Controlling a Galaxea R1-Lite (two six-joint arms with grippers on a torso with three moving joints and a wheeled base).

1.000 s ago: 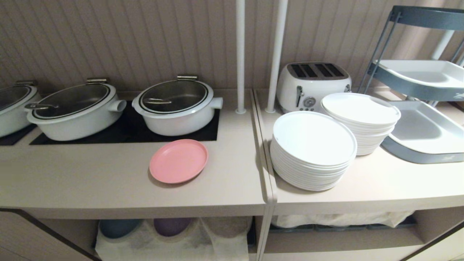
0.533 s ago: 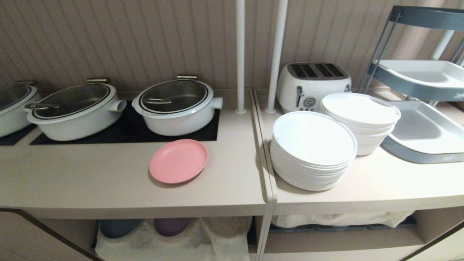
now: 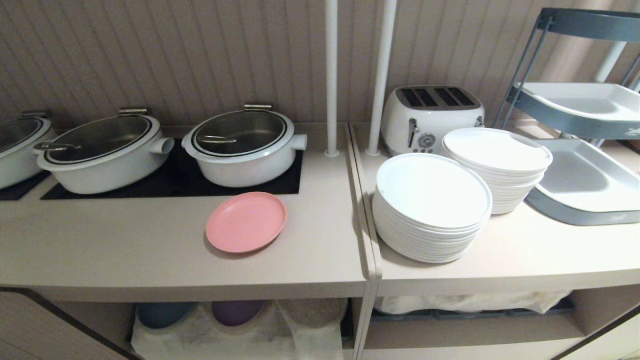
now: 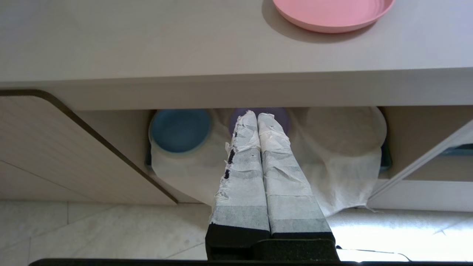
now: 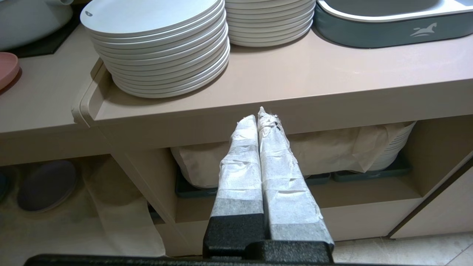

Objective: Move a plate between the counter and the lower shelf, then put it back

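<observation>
Pressed shut and empty, left gripper (image 4: 257,115) below the beige counter (image 4: 147,44), pink plate (image 4: 332,14) above, cloth-draped lower shelf (image 4: 343,173) ahead.

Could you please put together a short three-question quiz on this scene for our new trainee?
1. True or false: the pink plate lies on the counter, in front of the right-hand pot.
2. Which is shut? A) only the left tool B) only the right tool C) both.
3. Fill in: in the lower shelf, a white ___ drapes over the plate stacks.

Key: 1 true. 2 C; both are shut on nothing, below the worktop's edge. 3 cloth.
</observation>
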